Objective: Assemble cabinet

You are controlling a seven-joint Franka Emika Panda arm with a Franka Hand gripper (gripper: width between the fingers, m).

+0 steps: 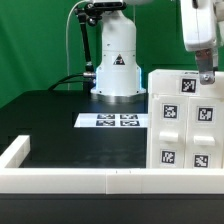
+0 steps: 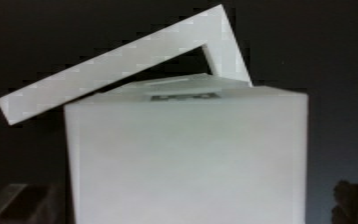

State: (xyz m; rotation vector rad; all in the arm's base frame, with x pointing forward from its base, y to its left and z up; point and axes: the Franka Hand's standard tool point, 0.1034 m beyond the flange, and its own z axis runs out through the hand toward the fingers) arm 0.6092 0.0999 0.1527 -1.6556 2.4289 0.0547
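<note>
The cabinet (image 1: 184,118) is a big white box with several black-and-white tags, standing upright at the exterior view's right, close to the front rail. My gripper (image 1: 205,72) hangs right over its top edge. In the wrist view the cabinet's white body (image 2: 185,150) fills the space between my gripper's (image 2: 179,210) dark fingertips (image 2: 5,205), with a thin dark gap on each side. The jaws stand wide apart, astride the box and not pressing on it. The white border rail on the table shows at a slant beyond the body.
The marker board (image 1: 120,121) lies flat on the black table before the robot's white base (image 1: 115,70). A low white border rail (image 1: 70,178) runs along the front and up the exterior view's left side (image 1: 14,152).
</note>
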